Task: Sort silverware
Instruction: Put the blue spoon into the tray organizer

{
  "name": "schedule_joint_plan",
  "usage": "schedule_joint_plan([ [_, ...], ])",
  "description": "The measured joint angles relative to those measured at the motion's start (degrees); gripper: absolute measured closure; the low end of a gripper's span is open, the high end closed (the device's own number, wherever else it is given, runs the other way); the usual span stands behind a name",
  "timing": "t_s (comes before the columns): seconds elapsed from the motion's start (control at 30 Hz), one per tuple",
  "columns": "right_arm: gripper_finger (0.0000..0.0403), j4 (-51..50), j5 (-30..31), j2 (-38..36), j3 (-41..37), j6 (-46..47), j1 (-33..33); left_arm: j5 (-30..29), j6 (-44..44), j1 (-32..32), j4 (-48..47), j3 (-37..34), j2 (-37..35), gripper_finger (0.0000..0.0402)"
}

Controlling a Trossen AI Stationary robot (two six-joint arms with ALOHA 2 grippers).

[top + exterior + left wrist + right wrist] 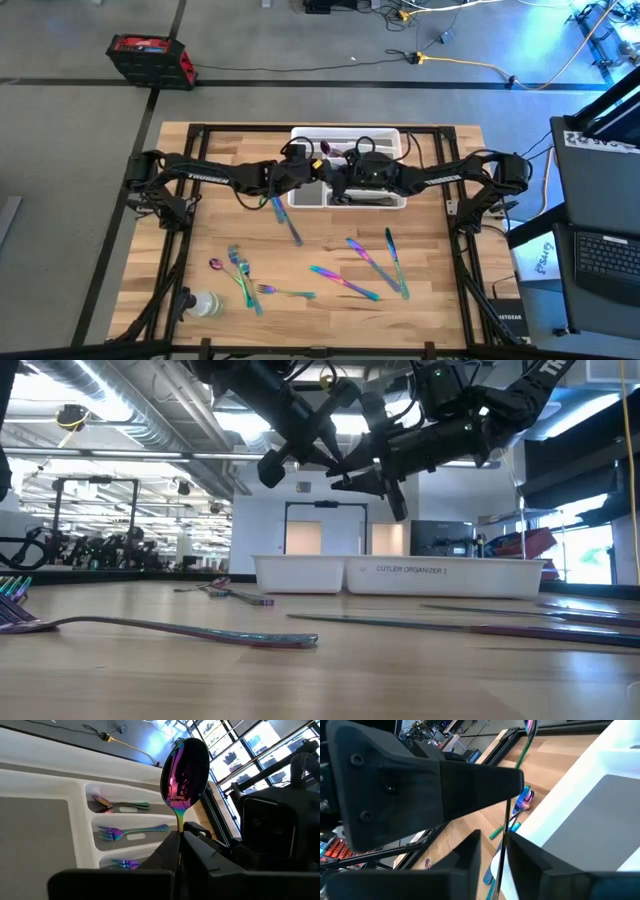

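High view. Both arms met over the white tray [300, 196] at 12 o'clock on the plank table [440, 300]. The left gripper [322, 172] and right gripper [342, 182] overlapped there, and the tray's contents were mostly hidden beneath them. Loose silverware [345, 283] lay from 5 to 7 o'clock. I counted at least seven slim iridescent pieces, but overlaps at 7 o'clock kept the count uncertain. One clear bottle [205, 303] lay at 8 o'clock.

Low view. Dark arm links crossed above the tray [400, 575]. I could not tell the claws apart here. One long fork [180, 630] lay in the foreground, its tines cut off at the edge.

Left wrist view. The left gripper [179, 837] was clenched on the thin stem of one spoon [184, 770], held upright above the tray [75, 820]. Its bowl was a mirror-smooth oval, purple and pink. Three compartments showed below it: spoons [120, 805] in the first, number unclear; one fork [132, 832] in the second; forks [122, 865] in the third, half hidden.

Right wrist view. The same spoon's stem [520, 765], green here, ran past the right gripper [497, 847]. I could not tell whether that claw grasped it. The matte tray rim [580, 780] lay alongside. A few loose pieces [524, 801] showed on the wood, too small to sort.
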Motion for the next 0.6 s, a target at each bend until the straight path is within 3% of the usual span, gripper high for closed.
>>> schedule_joint_plan([
  [0.17,0.0291,-1.5,-0.5,-0.2,0.0,0.1,0.0,0.0,-0.3,-0.3,-1.0,0.0,0.0,0.0401],
  [0.6,0.0334,-2.5,-1.8,-0.3,-0.3,-0.1,0.0,0.0,-0.6,-0.4,-3.9,-0.1,0.0,0.0401],
])
